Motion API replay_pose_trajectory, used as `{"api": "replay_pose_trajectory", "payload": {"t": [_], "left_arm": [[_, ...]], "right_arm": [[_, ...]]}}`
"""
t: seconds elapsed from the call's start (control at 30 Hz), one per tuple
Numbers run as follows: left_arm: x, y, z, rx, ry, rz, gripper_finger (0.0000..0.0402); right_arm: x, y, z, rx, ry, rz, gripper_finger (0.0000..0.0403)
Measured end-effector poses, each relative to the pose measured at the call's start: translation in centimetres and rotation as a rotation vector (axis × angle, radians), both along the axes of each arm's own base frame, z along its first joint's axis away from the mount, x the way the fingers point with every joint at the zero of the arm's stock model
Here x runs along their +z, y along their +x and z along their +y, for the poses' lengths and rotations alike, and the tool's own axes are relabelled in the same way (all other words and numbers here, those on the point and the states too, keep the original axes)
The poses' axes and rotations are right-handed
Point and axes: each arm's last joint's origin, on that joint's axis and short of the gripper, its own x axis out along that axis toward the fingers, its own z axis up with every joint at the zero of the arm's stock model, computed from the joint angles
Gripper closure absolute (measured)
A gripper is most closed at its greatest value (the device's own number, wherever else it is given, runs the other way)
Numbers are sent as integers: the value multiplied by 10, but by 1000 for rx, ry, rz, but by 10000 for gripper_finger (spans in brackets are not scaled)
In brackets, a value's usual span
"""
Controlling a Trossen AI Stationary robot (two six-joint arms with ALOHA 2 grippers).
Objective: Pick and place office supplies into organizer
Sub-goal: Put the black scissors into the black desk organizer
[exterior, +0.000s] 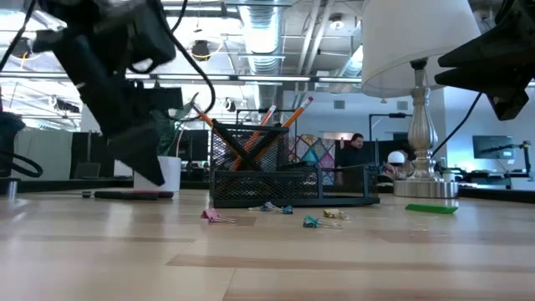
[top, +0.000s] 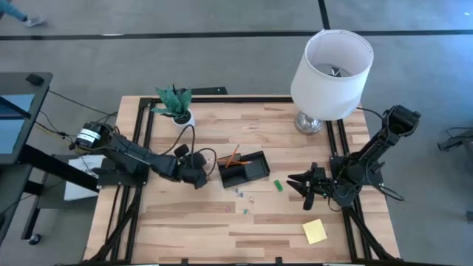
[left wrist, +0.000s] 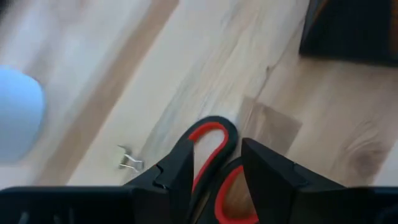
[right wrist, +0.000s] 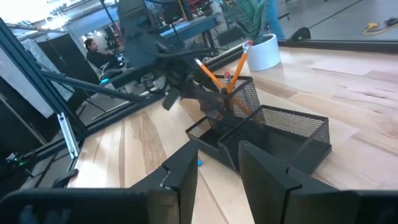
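My left gripper (top: pixel 199 176) is just left of the black mesh organizer (top: pixel 244 168) and is part open above the red-handled scissors (left wrist: pixel 211 140). Orange pencils (top: pixel 233 157) stand in the organizer's cup (exterior: pixel 247 155). Small clips (top: pixel 240 193) lie on the table on the organizer's near side, and a green block (top: pixel 278 185) lies to its right. A yellow sticky-note pad (top: pixel 314 231) lies near the table's near right corner. My right gripper (top: pixel 304 185) is open, right of the green block and touching nothing. My left gripper does not hold the scissors; its two fingers (left wrist: pixel 177 174) are over the handle end. The two red handle loops (left wrist: pixel 233 193) stick out past the fingertips. The blades are hidden behind the gripper. The scissors rest on the table.
A potted green plant (top: pixel 175 103) stands at the far left of the table, and a white-shaded lamp (top: pixel 332 70) at the far right. One clip (left wrist: pixel 130 163) lies on the wood below my left gripper. People sit in the room beyond the table (exterior: pixel 355 150).
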Motion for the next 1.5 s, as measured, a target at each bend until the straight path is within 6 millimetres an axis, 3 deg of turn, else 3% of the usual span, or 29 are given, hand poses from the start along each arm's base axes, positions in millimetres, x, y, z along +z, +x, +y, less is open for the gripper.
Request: {"api": "replay_pose_trajectory", "payload": {"t": [0.37, 0.6, 0.93, 1.23, 1.5], "left_arm": [[-2, 9, 8, -126, 1, -44, 269], [-4, 8, 24, -74, -55, -18, 242], [-16, 1, 23, -24, -97, -50, 215], [-39, 9, 22, -1, -39, -115, 235], [-40, 9, 20, 26, -97, -128, 302]], "right_arm": [[0, 0, 0, 6, 1, 3, 290], [0, 0, 0, 6, 0, 3, 290], [-1, 0, 0, 7, -5, 8, 290], [-1, 0, 0, 7, -8, 10, 290], [-2, 0, 0, 7, -12, 14, 290]]}}
